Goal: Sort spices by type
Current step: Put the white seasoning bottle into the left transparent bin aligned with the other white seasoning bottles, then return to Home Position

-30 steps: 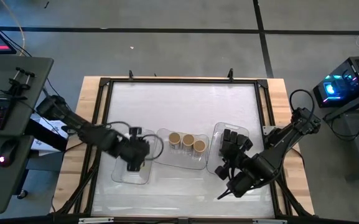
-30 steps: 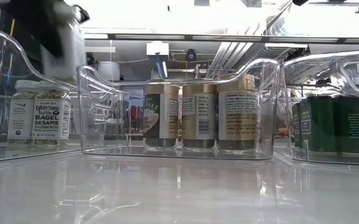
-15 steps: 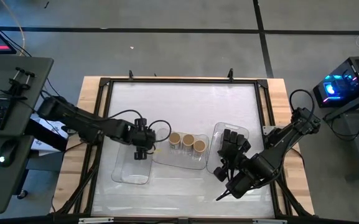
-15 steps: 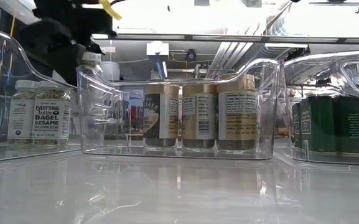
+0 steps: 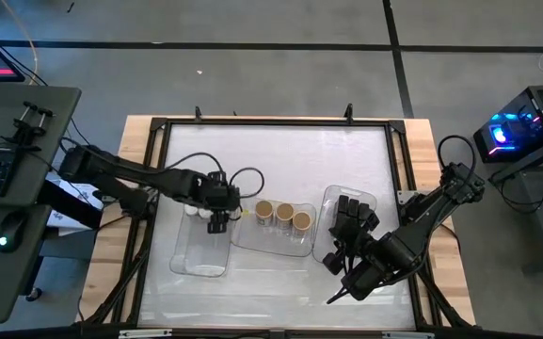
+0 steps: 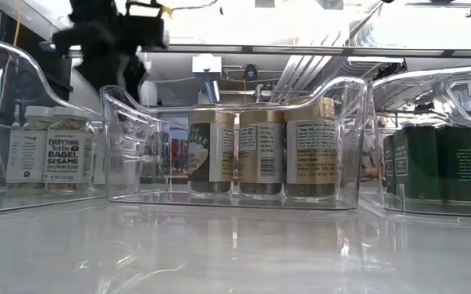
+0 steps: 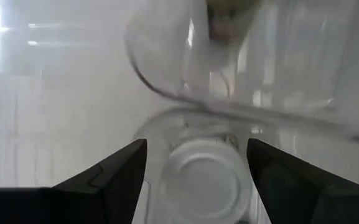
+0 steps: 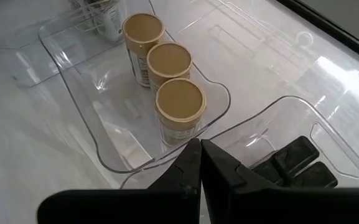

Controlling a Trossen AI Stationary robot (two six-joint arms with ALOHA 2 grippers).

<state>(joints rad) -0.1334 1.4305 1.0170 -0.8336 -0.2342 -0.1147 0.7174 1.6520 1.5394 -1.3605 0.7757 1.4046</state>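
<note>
The left gripper [image 5: 217,222] hangs with fingers spread wide over a white-lidded jar [image 7: 205,176] at the far end of the left tray [image 5: 200,266], beside other jars [image 6: 49,149], while the right gripper [image 5: 333,296], shut empty, waits near the table's [image 5: 280,151] front right corner by the black boxes [image 5: 354,215], tan-topped jars [image 8: 180,99] filling the middle tray [image 8: 98,130].

A clear jar [image 6: 65,153] in the left tray reads "EVERYTHING but the BAGEL SESAME"

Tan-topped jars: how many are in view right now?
3, side by side in the middle tray: left jar, centre jar, right jar. None seen elsewhere.
</note>
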